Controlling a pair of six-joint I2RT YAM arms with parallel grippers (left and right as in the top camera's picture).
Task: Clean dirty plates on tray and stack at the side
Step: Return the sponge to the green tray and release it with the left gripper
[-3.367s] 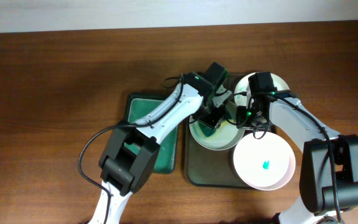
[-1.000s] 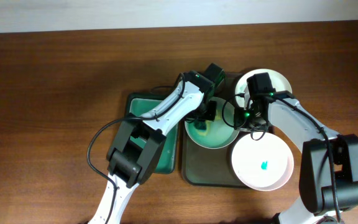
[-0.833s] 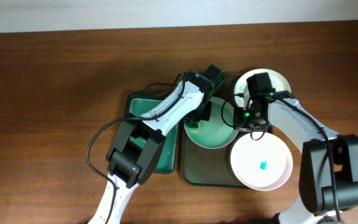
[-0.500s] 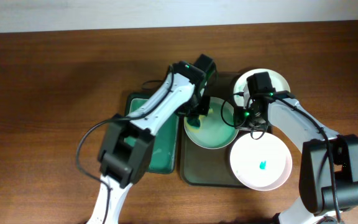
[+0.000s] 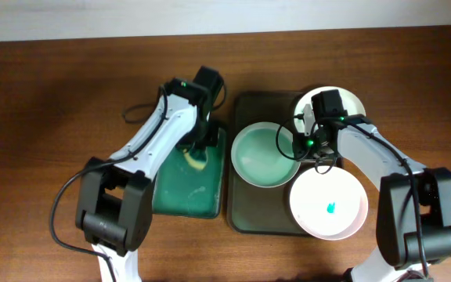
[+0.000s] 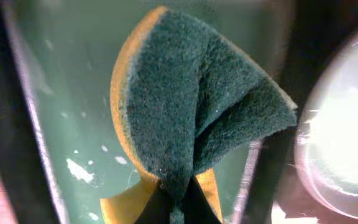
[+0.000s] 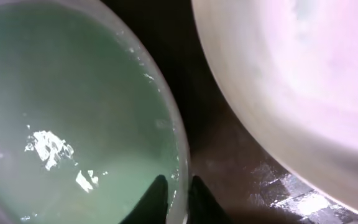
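**Overhead view.** L arm: base at near edge, links reach fwd, elbow bent, wrist folded over at far end so L hand points down and back. R arm: base at near R corner, forearm runs diag. toward centre, wrist tipped down; R hand low.

**L-wrist view.** Fingertips meet at btm centre, jaws closed on lower end of a folded sponge.

**R-wrist view.** Two dark fingertips at btm edge, narrow gap, one each side of the rim of a plate, closing on it.
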